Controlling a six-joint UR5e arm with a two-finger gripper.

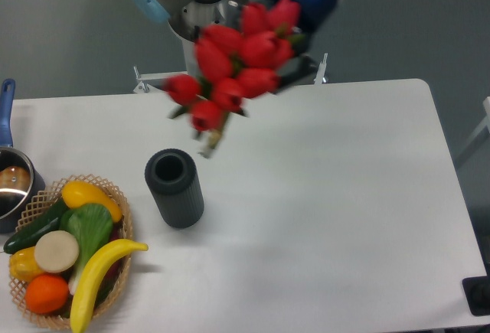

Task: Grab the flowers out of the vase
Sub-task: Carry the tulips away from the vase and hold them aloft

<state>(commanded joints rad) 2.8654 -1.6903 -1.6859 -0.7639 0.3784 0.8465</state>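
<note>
Tool (295, 42) pinching flowers (233, 69), blurred, held in air clear of vase (175, 187). Vase upright on worktop (329, 195), mouth showing, beside fruit basket (115, 260).

White tabletop (321, 195), rounded corners. Dark ribbed vase (175, 187) stands upright left of centre, mouth open, nothing in it. Wicker basket (115, 195) sits at the front-left corner, just beside the vase, not touching. It holds toy produce: banana, orange, green and yellow pieces. Steel pot (11, 187) with a blue handle is at the left edge, touching the basket's rim or nearly so.
</note>
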